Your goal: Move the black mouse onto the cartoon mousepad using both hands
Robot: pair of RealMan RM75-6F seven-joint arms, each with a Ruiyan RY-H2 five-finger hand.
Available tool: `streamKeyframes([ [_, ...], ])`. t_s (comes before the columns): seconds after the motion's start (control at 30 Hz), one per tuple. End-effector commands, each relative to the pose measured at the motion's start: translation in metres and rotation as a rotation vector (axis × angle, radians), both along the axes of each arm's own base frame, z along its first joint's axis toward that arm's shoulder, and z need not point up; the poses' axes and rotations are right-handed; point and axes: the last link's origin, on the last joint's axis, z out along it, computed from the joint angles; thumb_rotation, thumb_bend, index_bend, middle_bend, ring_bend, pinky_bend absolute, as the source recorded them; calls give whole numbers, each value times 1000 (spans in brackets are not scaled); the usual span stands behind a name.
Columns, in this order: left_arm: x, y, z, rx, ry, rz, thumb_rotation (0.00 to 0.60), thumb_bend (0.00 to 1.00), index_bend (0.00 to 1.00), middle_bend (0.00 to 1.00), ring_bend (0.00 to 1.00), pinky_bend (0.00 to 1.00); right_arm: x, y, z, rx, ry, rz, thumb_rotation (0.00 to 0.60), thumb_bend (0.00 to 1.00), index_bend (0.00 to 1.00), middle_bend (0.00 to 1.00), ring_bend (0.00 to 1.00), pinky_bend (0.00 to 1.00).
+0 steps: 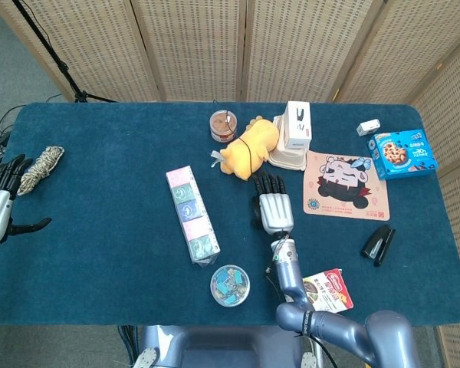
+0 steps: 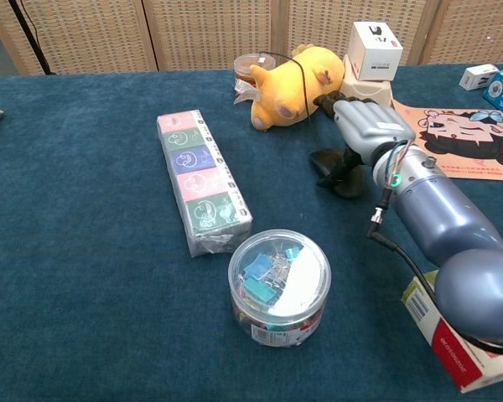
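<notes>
Yellow plush toy (image 1: 248,146), tissue multipack (image 1: 192,215), clip tub (image 1: 231,285), cookie box (image 1: 402,154), black stapler (image 1: 378,244)

Right hand (image 2: 370,127) flat, palm down; left hand (image 1: 0,201) seemingly open.

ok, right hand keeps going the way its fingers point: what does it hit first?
Probably the yellow plush toy, just beyond the right hand. Depth is unclear; it might pass over it.

Table (image 1: 100,230): matt blue cloth. Right hand (image 2: 370,126): smooth grey metal-look. Clip tub (image 2: 278,286) beside it: clear glossy plastic.
</notes>
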Motion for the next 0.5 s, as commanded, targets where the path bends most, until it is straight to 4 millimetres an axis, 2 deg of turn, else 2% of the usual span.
streamKeyframes([
  [0.03, 0, -1, 0, -2, 0, -1, 600, 80, 0, 0, 0, 0, -8, -1, 5, -14, 4, -29, 600, 0, 0, 0, 0, 0],
  [0.23, 0, -1, 0, -5, -1, 0, 600, 81, 0, 0, 0, 0, -17, 0, 9, 6, -18, -84, 600, 0, 0, 0, 0, 0],
  [0.37, 1, -2, -1, -9, -1, -1, 600, 81, 0, 0, 0, 0, -17, -1, 9, 49, -65, -127, 600, 0, 0, 0, 0, 5],
  [0.5, 1, -2, 0, -12, -6, 1, 600, 80, 0, 0, 0, 0, -16, -4, 9, 58, -82, -153, 600, 0, 0, 2, 11, 106],
])
